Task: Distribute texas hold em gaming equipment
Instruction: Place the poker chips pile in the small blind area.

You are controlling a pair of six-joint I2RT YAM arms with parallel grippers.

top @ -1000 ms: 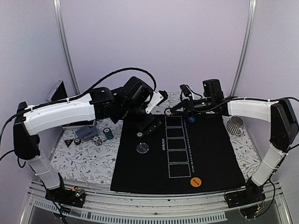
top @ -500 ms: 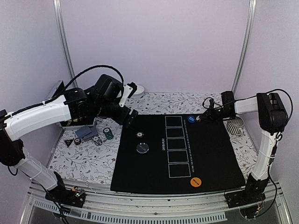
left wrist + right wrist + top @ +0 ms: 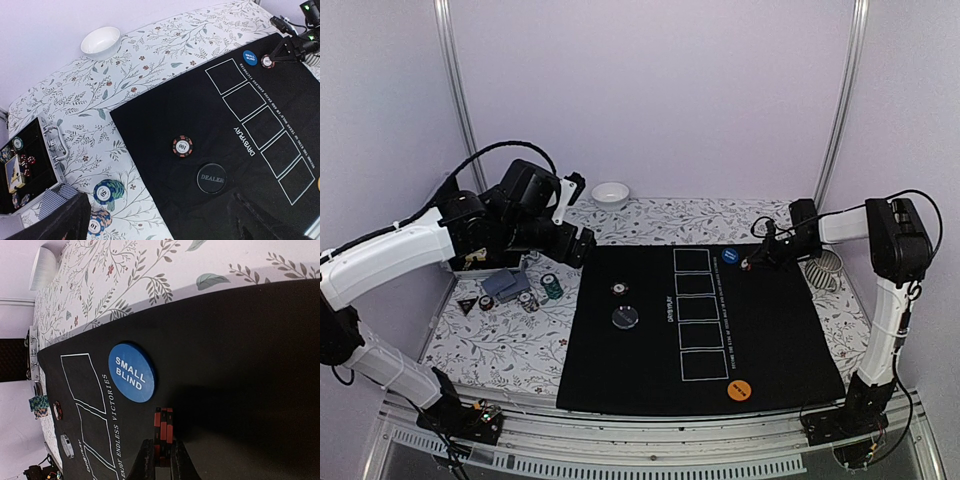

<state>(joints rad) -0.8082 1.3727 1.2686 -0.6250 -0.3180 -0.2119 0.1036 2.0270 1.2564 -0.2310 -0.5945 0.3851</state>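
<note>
Red-and-black chip (image 3: 163, 425) is clamped in the right hand (image 3: 161, 452), fingers (image 3: 145, 462) closed tight on either side of it. It's at the far right part of the black mat (image 3: 770, 330), just beside the blue Small Blind button (image 3: 132, 372) and on its right in the top view. A round chip has no real long axis. In the right wrist view we see it edge-on, with the striped rim facing the camera and running in line with the fingers. The left wrist view gives us its round face with a pale centre instead. We can't tell from any view whether its lower edge touches the mat. The Small Blind button lies flat, with its lettering legible from both wrist cameras. A second chip (image 3: 182, 146) lies flat on the mat left of the five white rectangles, and the dark Dealer button (image 3: 211, 178) is near it, not touching. The orange button (image 3: 738, 390) at the mat's near edge shows fully only from the top. The left hand (image 3: 160, 205) is wide open, holding nothing, up over the mat's left edge. Only its camera shows the open case (image 3: 30, 165) contents clearly. The green chip stack (image 3: 108, 191) and cards (image 3: 505, 285) sit on the floral surface (image 3: 150, 60) left of the mat, with the white bowl (image 3: 100, 40) at the far edge.
</note>
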